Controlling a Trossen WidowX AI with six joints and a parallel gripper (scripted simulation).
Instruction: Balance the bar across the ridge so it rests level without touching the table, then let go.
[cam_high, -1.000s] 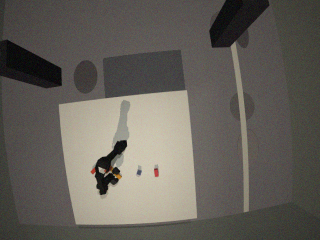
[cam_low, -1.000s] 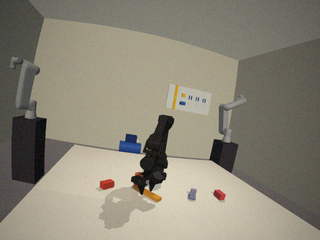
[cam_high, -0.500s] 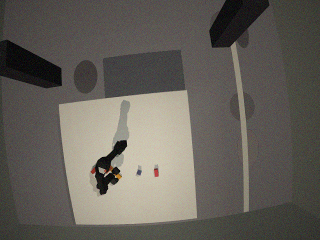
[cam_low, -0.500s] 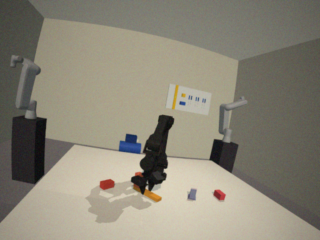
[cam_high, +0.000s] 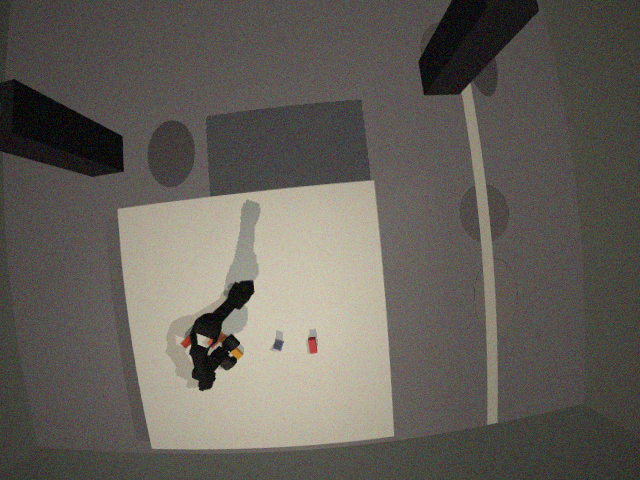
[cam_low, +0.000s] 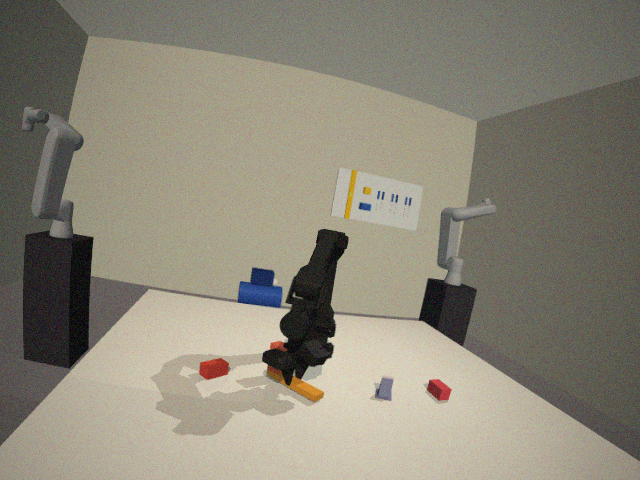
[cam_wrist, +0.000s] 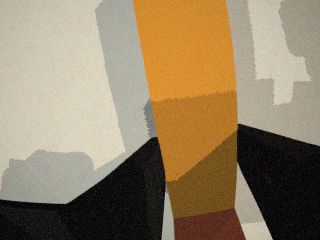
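The bar (cam_high: 236, 353) (cam_low: 308, 390) (cam_wrist: 187, 50) is long and orange; its near end lies low at the table in the exterior view. A dark red block (cam_low: 273, 370) (cam_wrist: 207, 225) shows at its far end. My gripper (cam_low: 294, 380) (cam_wrist: 196, 140) is shut on the bar, with one black finger at each side, and points down. The ridge looks to be the small blue-grey piece (cam_high: 278, 344) (cam_low: 385, 388), standing apart, right of the gripper in the top and exterior views. Nothing rests on it. The arm hides part of the bar.
A red block (cam_high: 312, 345) (cam_low: 439, 389) lies right of the ridge. Another red block (cam_high: 186, 341) (cam_low: 214, 368) lies left of the gripper. An orange-red block (cam_low: 277, 345) shows partly behind the arm. All are on the pale table (cam_high: 320, 258) (cam_low: 413, 444).
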